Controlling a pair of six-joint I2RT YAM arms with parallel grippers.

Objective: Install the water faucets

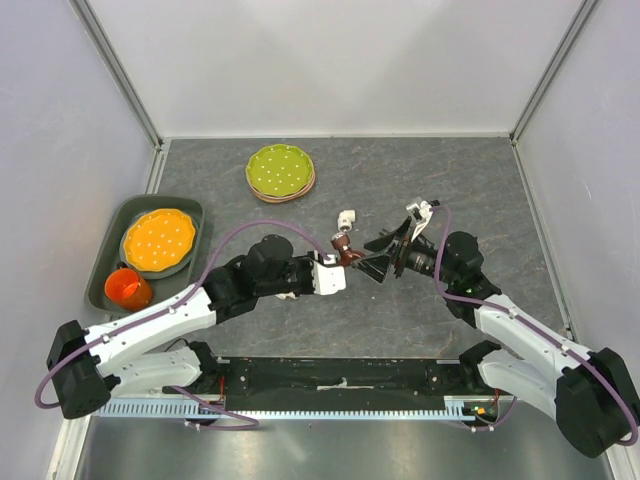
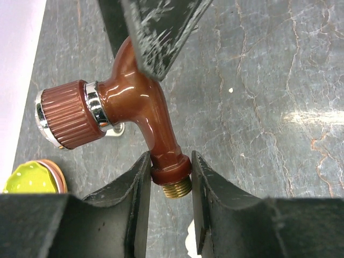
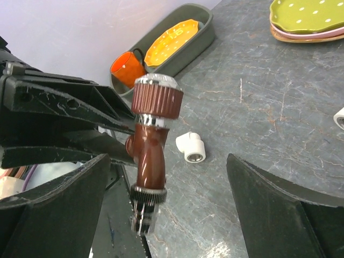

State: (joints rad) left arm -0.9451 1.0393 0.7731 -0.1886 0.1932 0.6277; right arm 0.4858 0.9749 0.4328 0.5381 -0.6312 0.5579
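in the left wrist view a scuffed black finger (image 2: 161, 32) of the right gripper (image 1: 378, 256) covers the upper end of the reddish-brown faucet (image 2: 140, 102) at 12 o'clock. behind it only a sliver of a white fitting (image 2: 116, 129) shows. the green plates (image 2: 27, 178) are cut by the edge at 8 o'clock. in the right wrist view the faucet's lower end is blurred and a white piece (image 3: 339, 117) is clipped at 3 o'clock.

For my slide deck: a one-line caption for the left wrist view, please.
Left gripper pinches the reddish-brown faucet at the collar beside its brass thread, above the grey table.
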